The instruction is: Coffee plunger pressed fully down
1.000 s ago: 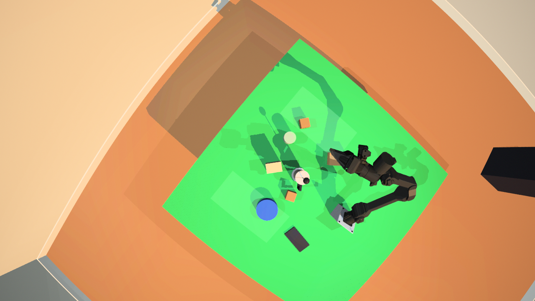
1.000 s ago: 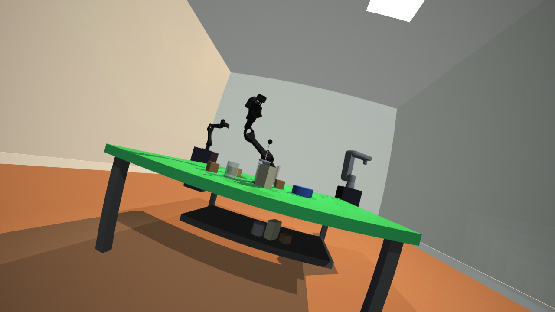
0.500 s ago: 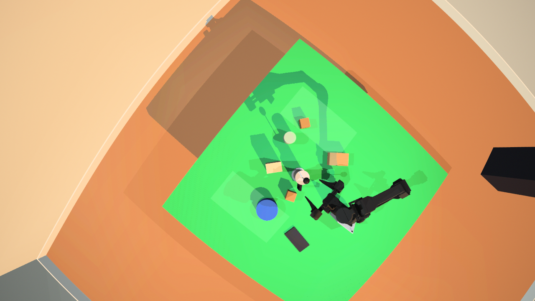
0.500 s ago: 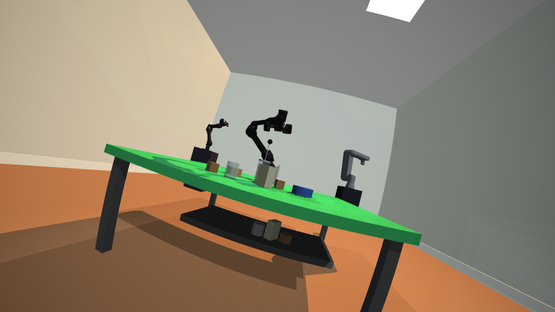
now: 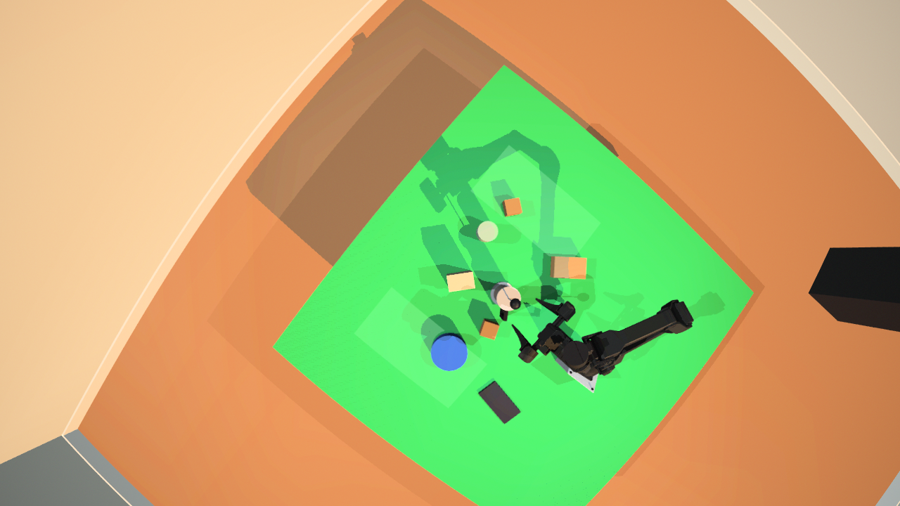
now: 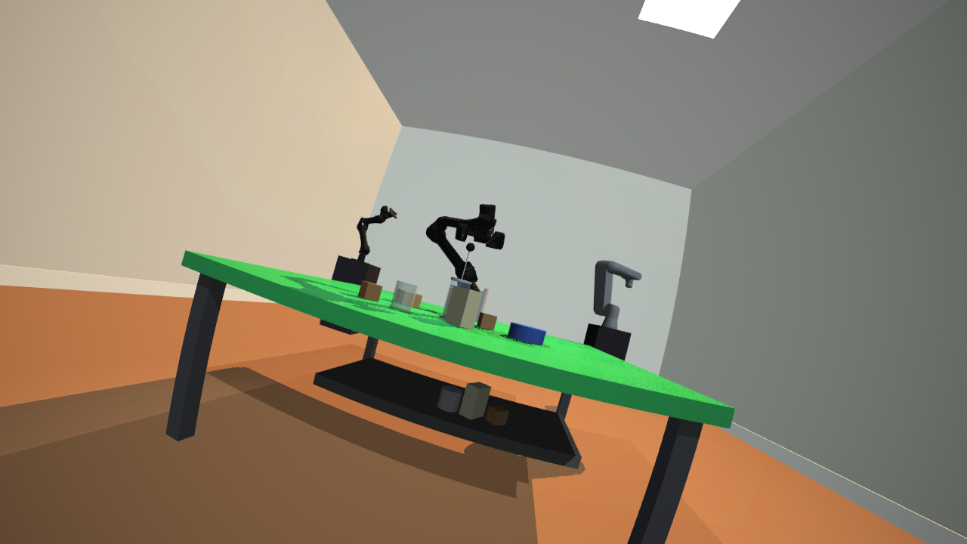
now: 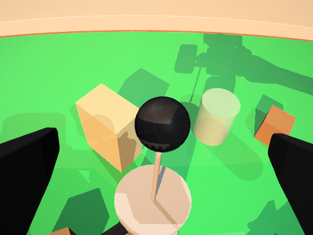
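The coffee press (image 5: 501,294) (image 7: 177,205) stands upright on the green table, with a pale round lid and a dark handle. In the exterior view a tan box hides much of its body. Its thin rod stands far out of the lid, topped by a black ball knob (image 5: 515,303) (image 6: 470,246) (image 7: 162,124). My gripper (image 5: 524,313) (image 6: 480,238) (image 7: 167,141) is open and empty. In the wrist view the knob appears between the wide-spread fingers, ahead of them; in the top view the fingertips are just short of it. No contact is visible.
The tan box (image 5: 460,281) (image 6: 463,306) (image 7: 102,101) stands close to the press. An orange cube (image 5: 489,329) (image 6: 486,321) is near its handle. A clear cylinder (image 5: 487,230) (image 7: 218,108), a blue disc (image 5: 448,352) (image 6: 527,333), a brown block (image 5: 569,267) and a dark block (image 5: 498,401) stand around.
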{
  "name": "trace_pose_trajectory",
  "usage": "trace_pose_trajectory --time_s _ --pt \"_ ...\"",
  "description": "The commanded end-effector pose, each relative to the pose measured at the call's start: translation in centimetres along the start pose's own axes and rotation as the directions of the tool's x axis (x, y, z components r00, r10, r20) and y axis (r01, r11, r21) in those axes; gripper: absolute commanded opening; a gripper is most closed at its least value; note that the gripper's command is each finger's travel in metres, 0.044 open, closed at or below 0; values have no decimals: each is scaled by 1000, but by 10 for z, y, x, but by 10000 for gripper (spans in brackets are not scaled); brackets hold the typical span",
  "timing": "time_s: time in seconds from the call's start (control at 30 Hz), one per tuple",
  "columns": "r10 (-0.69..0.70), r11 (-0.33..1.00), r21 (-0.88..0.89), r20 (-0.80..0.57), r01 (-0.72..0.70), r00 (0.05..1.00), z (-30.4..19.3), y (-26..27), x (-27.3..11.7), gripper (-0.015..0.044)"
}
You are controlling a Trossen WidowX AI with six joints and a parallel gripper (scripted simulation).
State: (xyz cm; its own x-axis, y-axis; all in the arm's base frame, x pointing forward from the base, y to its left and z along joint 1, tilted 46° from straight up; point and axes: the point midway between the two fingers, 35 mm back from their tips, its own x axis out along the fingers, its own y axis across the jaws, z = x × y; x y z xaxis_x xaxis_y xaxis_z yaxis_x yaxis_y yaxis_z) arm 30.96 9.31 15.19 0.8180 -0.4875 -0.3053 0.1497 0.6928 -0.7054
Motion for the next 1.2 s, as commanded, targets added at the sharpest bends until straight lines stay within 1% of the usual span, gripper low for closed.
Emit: trace_pose_trajectory --time_s 0.0,0.77,1.17 --pt "2 1000 -4 -1 -2 1000 -3 0 5 440" --pt "-1 1000 -3 3 1 1000 -3 -1 40 440" --pt "-1 1000 -3 3 1 1000 -3 -1 40 125"
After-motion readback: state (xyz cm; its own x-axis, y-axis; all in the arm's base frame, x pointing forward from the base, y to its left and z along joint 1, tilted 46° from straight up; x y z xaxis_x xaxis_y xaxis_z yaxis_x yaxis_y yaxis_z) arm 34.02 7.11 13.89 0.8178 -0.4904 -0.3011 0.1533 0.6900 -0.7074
